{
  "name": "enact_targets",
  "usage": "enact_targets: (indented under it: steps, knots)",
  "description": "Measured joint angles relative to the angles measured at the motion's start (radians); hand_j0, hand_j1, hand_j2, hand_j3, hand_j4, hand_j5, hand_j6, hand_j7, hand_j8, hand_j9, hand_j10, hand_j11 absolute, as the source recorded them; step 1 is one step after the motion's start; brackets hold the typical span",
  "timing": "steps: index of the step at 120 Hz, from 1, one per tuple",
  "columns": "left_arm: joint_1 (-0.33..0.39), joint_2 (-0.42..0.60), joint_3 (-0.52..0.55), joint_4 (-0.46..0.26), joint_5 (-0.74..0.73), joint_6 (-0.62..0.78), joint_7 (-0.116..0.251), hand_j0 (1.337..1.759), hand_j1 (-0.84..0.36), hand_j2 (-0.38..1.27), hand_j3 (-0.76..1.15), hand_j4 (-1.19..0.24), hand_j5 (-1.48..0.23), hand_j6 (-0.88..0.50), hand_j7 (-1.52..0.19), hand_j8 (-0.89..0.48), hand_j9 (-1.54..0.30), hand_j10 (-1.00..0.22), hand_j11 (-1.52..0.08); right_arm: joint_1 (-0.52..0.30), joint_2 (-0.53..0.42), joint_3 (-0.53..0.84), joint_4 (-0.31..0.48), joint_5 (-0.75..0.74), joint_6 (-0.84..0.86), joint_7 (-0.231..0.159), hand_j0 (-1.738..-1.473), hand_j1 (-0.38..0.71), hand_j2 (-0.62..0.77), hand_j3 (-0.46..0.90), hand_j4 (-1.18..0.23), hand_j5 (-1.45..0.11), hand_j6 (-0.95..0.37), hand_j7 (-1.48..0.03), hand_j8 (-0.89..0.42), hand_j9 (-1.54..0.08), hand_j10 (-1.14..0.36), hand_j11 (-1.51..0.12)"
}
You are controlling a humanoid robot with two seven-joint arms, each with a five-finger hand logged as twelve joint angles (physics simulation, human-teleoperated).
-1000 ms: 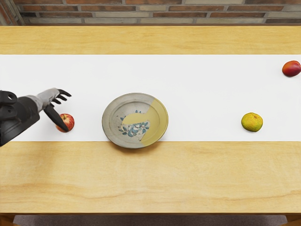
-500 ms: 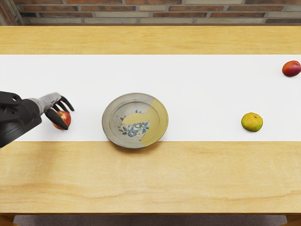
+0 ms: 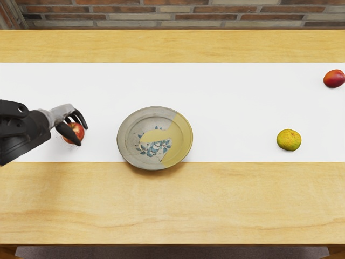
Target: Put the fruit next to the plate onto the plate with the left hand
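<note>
Where the pale wooden table [image 3: 172,205] meets the white cloth runner [image 3: 232,91], a round grey-and-yellow ceramic plate [image 3: 180,129] lies flat. Left of it and apart from it, the grey left hand [image 3: 66,123] curls its black fingers [image 3: 81,118] around the small red apple [image 3: 76,131]; whether the apple touches the cloth is unclear. A yellow-green round citrus [image 3: 289,140] lies well right, and a red oval fruit [image 3: 334,79] farther back.
</note>
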Motion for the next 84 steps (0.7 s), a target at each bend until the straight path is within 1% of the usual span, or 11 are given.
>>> enact_targets:
  steps: [14,23,41,49,52,57,66,84]
  knots:
    - [-0.031,-0.030,0.000,0.001,-0.002,-0.001,-0.001,1.654,-0.37,0.35,0.00,-0.69,-0.98,-0.36,-0.94,-0.30,-0.95,-0.47,-0.95,0.000,0.000,0.000,0.000,0.000,0.000,0.000,-1.658,-0.35,0.00,0.00,0.00,0.00,0.00,0.00,0.00,0.00,0.00,0.00]
    - [-0.053,-0.047,-0.001,0.001,-0.002,-0.002,-0.001,1.654,-0.37,0.32,0.00,-0.69,-0.99,-0.36,-0.94,-0.29,-0.95,-0.46,-0.95,0.000,0.000,0.000,0.000,0.000,0.000,0.000,-1.658,-0.35,0.00,0.00,0.00,0.00,0.00,0.00,0.00,0.00,0.00,0.00]
    - [-0.110,-0.084,-0.001,0.002,-0.005,-0.017,0.000,1.653,-0.36,0.31,0.00,-0.69,-0.99,-0.36,-0.94,-0.29,-0.95,-0.47,-0.96,0.000,0.000,0.000,0.000,0.000,0.000,0.000,-1.658,-0.35,0.00,0.00,0.00,0.00,0.00,0.00,0.00,0.00,0.00,0.00]
    - [-0.133,-0.114,-0.002,0.002,-0.012,-0.028,0.004,1.653,-0.36,0.30,0.00,-0.69,-0.99,-0.36,-0.94,-0.29,-0.95,-0.47,-0.96,0.000,0.000,0.000,0.000,0.000,0.000,0.000,-1.658,-0.35,0.00,0.00,0.00,0.00,0.00,0.00,0.00,0.00,0.00,0.00]
    - [-0.141,-0.120,-0.002,0.001,-0.016,-0.033,0.005,1.653,-0.36,0.33,0.00,-0.69,-1.00,-0.36,-0.94,-0.30,-0.95,-0.47,-0.96,0.000,0.000,0.000,0.000,0.000,0.000,0.000,-1.658,-0.35,0.00,0.00,0.00,0.00,0.00,0.00,0.00,0.00,0.00,0.00]
    - [-0.149,-0.128,-0.003,0.002,-0.018,-0.040,0.008,1.653,-0.36,0.30,0.00,-0.69,-1.00,-0.36,-0.94,-0.29,-0.96,-0.47,-0.96,0.000,0.000,0.000,0.000,0.000,0.000,0.000,-1.658,-0.35,0.00,0.00,0.00,0.00,0.00,0.00,0.00,0.00,0.00,0.00]
    - [-0.175,-0.163,-0.003,0.002,-0.027,-0.049,0.012,1.653,-0.36,0.29,0.00,-0.69,-1.00,-0.36,-0.94,-0.29,-0.96,-0.47,-0.96,0.000,0.000,0.000,0.000,0.000,0.000,0.000,-1.658,-0.35,0.00,0.00,0.00,0.00,0.00,0.00,0.00,0.00,0.00,0.00]
    - [-0.200,-0.228,-0.006,0.002,-0.040,-0.068,0.014,1.653,-0.35,0.32,0.00,-0.69,-1.00,-0.36,-0.94,-0.30,-0.96,-0.48,-0.96,0.000,0.000,0.000,0.000,0.000,0.000,0.000,-1.658,-0.35,0.00,0.00,0.00,0.00,0.00,0.00,0.00,0.00,0.00,0.00]
